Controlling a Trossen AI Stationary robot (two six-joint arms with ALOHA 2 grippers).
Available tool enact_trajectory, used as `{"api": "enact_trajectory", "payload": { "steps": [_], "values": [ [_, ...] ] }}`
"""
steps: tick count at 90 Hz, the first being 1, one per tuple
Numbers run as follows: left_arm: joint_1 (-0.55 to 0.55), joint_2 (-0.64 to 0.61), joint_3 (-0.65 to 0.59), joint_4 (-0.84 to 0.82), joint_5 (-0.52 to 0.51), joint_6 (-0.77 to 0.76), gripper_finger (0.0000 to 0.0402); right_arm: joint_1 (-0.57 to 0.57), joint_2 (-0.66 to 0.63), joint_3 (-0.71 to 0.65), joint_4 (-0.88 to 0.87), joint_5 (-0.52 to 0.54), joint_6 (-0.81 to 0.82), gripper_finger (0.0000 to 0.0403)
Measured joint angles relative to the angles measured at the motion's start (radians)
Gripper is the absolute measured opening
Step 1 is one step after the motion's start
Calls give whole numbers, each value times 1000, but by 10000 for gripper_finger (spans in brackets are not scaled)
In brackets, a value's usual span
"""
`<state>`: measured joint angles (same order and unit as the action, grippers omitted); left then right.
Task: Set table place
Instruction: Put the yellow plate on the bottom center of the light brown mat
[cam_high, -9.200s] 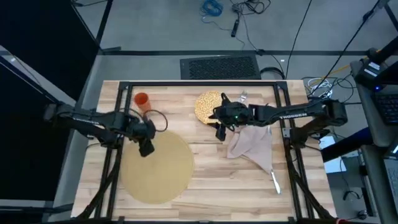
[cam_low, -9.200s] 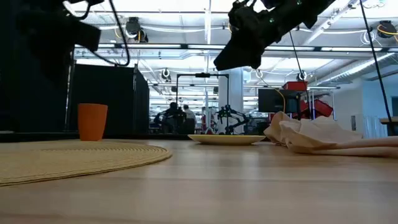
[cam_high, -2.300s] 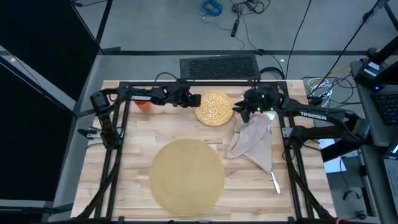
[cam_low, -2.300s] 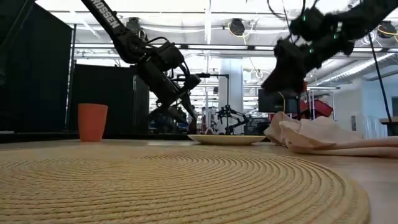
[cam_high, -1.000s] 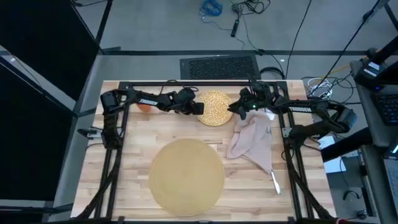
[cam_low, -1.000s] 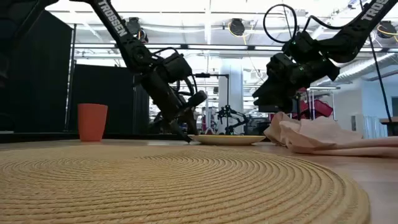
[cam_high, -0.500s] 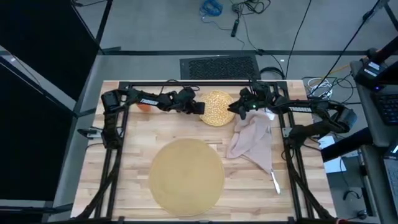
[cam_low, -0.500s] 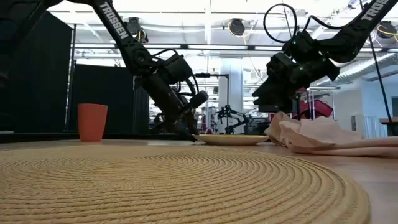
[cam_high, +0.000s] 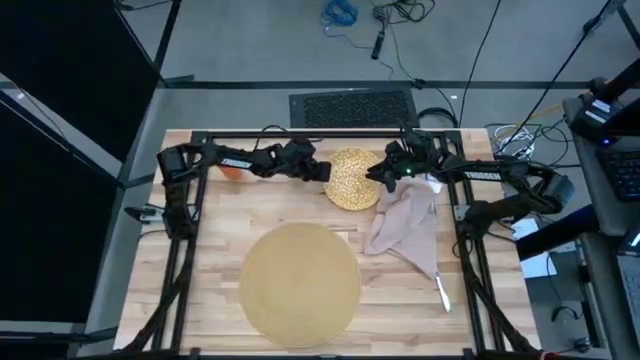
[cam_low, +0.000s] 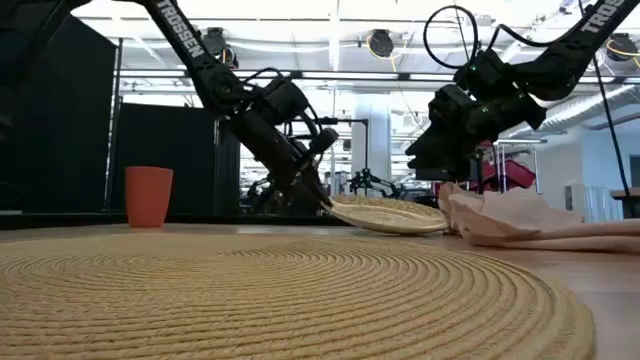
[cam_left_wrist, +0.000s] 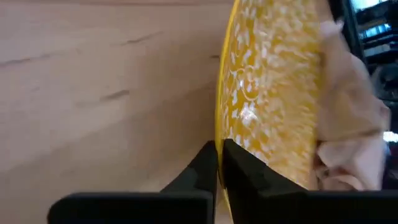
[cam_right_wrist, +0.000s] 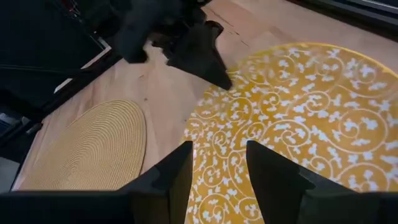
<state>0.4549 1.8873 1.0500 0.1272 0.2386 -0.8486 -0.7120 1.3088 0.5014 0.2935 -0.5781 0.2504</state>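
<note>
The left gripper (cam_high: 325, 172) is pinching the plate (cam_high: 355, 180) by its rim beyond the mat (cam_high: 300, 276), the right gripper (cam_high: 378, 173) is hovering open over it; carrying it onto the mat seems next.

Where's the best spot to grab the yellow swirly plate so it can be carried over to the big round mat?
Probably by its thin rim. The plate is flat and wide, so only the edge fits between two fingers. The left gripper is shut on the rim from the cup side, tilting that edge up. That side is open table; the napkin crowds the opposite edge, where the open right gripper hovers.
</note>
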Motion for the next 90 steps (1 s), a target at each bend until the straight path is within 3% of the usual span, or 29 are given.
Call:
{"api": "enact_trajectory", "payload": {
  "steps": [21,55,90],
  "values": [
    [15,-109,-2,-69,69,11,1,-1,-53,1,-34,0,0,137],
    [-22,-279,-2,-475,133,80,0,-2,-158,0,-110,1,-24,137],
    [-149,-333,-1,-538,252,43,0,-2,-178,0,-146,5,-31,137]
  ]
}}
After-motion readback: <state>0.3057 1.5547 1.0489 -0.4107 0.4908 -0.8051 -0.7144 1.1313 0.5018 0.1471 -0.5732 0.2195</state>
